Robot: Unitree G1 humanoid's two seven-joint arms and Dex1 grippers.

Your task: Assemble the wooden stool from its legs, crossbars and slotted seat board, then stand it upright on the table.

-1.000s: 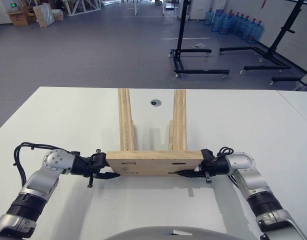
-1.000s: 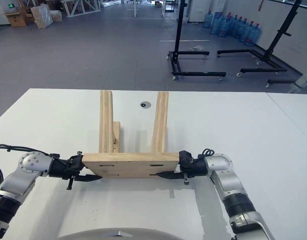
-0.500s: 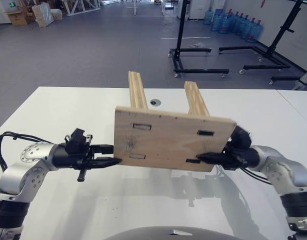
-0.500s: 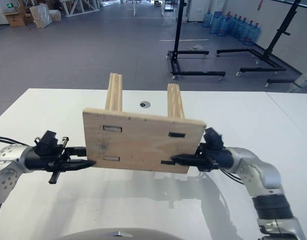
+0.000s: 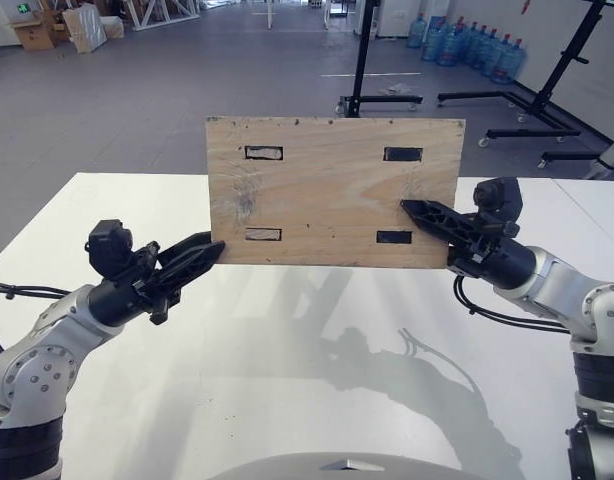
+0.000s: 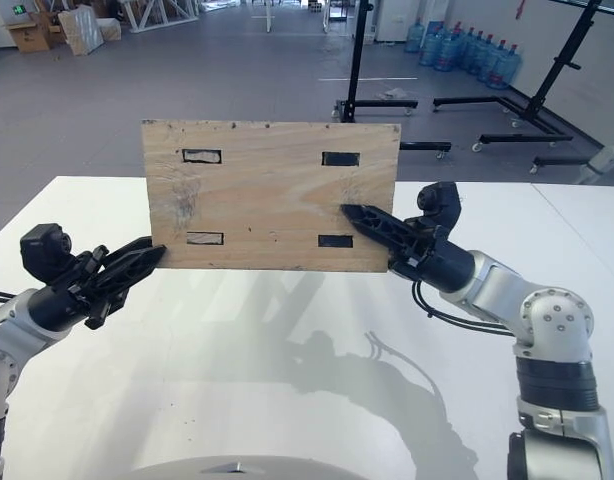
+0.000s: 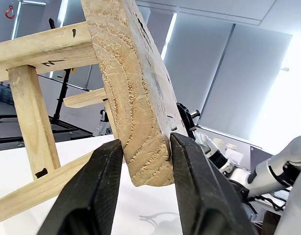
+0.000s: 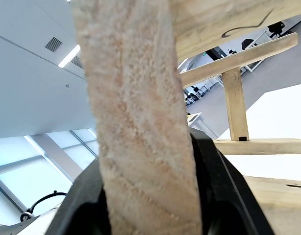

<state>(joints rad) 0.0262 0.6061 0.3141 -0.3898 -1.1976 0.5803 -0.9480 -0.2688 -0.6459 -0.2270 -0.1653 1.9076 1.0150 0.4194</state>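
Assembled stool [image 5: 327, 150] held above the bench [image 5: 287, 340], seat board [image 5: 337, 205] on edge. Left gripper [image 5: 215, 250] and right gripper [image 5: 412, 208] fingers clamp its opposite ends. Righting step in hand: legs [image 7: 30, 117] must swing downward before lowering.

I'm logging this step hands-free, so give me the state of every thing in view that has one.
Light wooden stool: assembled, held up over the white table, slotted seat facing the head camera.
Wooden legs: fitted into the seat, joined by crossbars.
Left black end effector: shut on the stool's lower left corner.
Right black end effector: shut on the stool's right edge.
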